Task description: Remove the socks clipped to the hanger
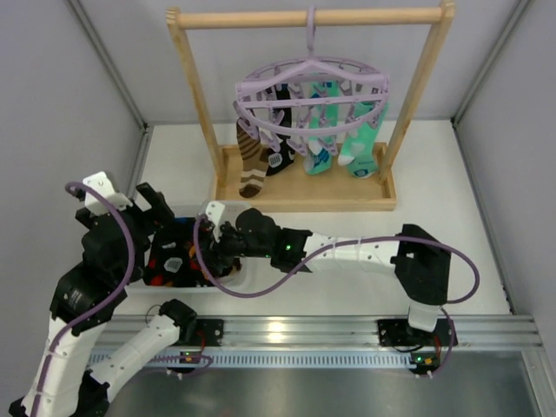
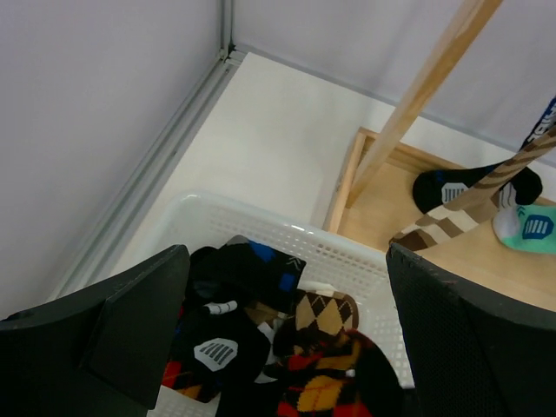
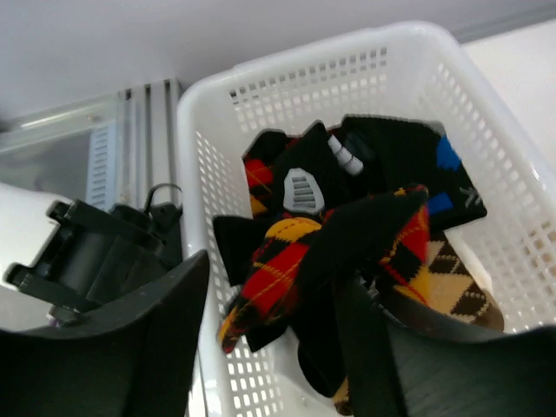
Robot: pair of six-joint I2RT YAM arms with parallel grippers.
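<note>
Over the white basket point(image 3: 200, 122) at the near left of the table, the right gripper point(image 3: 274, 295) hangs with its jaws well apart. A red argyle sock point(image 3: 295, 261), checked in yellow and black, crosses the gap between them, with one end against the inner face of the finger on the right of the wrist view. The two fingers do not close on it. Whether it hangs from that one finger or rests on the pile below cannot be told. Under it the basket holds more socks in a heap: a black sock with a grey patch point(image 3: 302, 191), a black sock with blue marks point(image 3: 426, 165) and a brown-and-cream sock point(image 3: 456, 278).

Just to the left, the left gripper point(image 2: 287, 261) is spread wide, holding nothing and touching nothing. Its camera looks down on the same basket point(image 2: 347, 252) between its fingers point(image 2: 130, 347).

Well beyond both arms, at the far side of the table, the hanger point(image 1: 313, 87) hangs by its hook from the top rail of the wooden frame point(image 1: 304, 17). It is lavender and round, with two rings joined by spokes and many small clips below. Four socks dangle from those clips in a row: a brown argyle sock point(image 1: 254, 165) at the left, then a dark sock point(image 1: 280, 159), a teal sock point(image 1: 318, 161) with blue and white marks, and a mint sock point(image 1: 360, 148) at the right. Their toes reach down close to the frame's base board point(image 1: 304, 198); whether they touch it cannot be told.
</note>
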